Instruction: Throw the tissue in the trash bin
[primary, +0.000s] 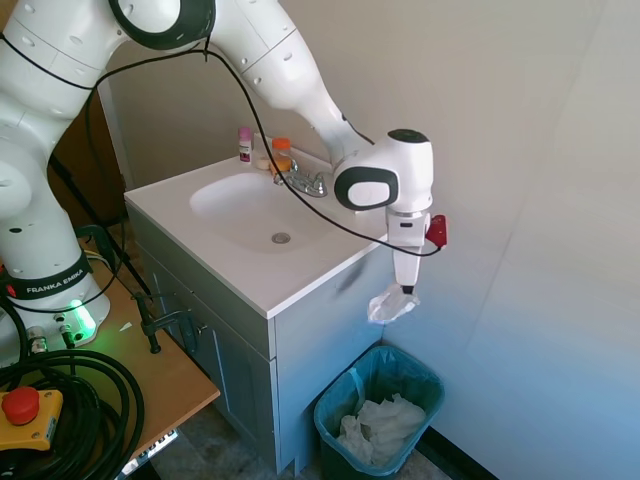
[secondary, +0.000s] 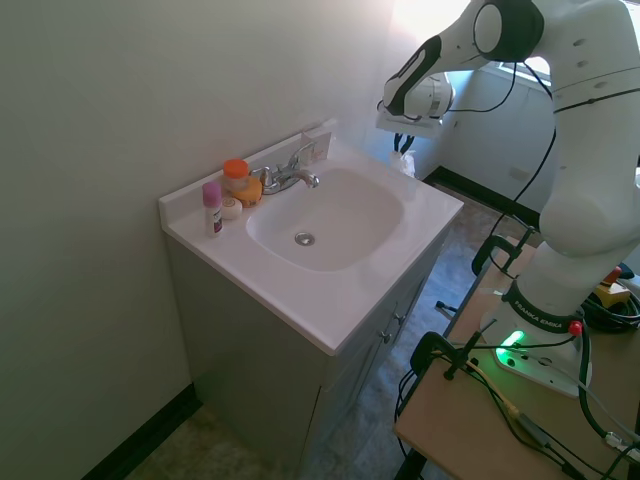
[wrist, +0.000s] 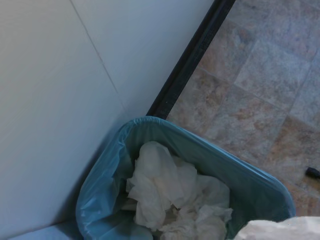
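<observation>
The tissue (primary: 391, 304), a small crumpled white wad, hangs from my gripper (primary: 402, 291), which is shut on it and points down beside the vanity's right end. Directly below stands the teal trash bin (primary: 423, 374) with a thin bag liner, holding a heap of crumpled white paper (primary: 380, 427). In the wrist view the trash bin (wrist: 107, 180) fills the lower half, and a white edge of the tissue (wrist: 280, 230) shows at the bottom right. In the second exterior view the gripper (secondary: 403, 150) is behind the sink's far corner, with a bit of tissue (secondary: 406, 163) showing.
A white vanity with a sink (primary: 250, 205) and faucet (primary: 303, 182) stands left of the bin. Small bottles (primary: 245, 144) sit by the faucet. A wall (primary: 520, 200) runs close behind the bin, with a dark baseboard (wrist: 190, 60) and tiled floor (wrist: 260, 90).
</observation>
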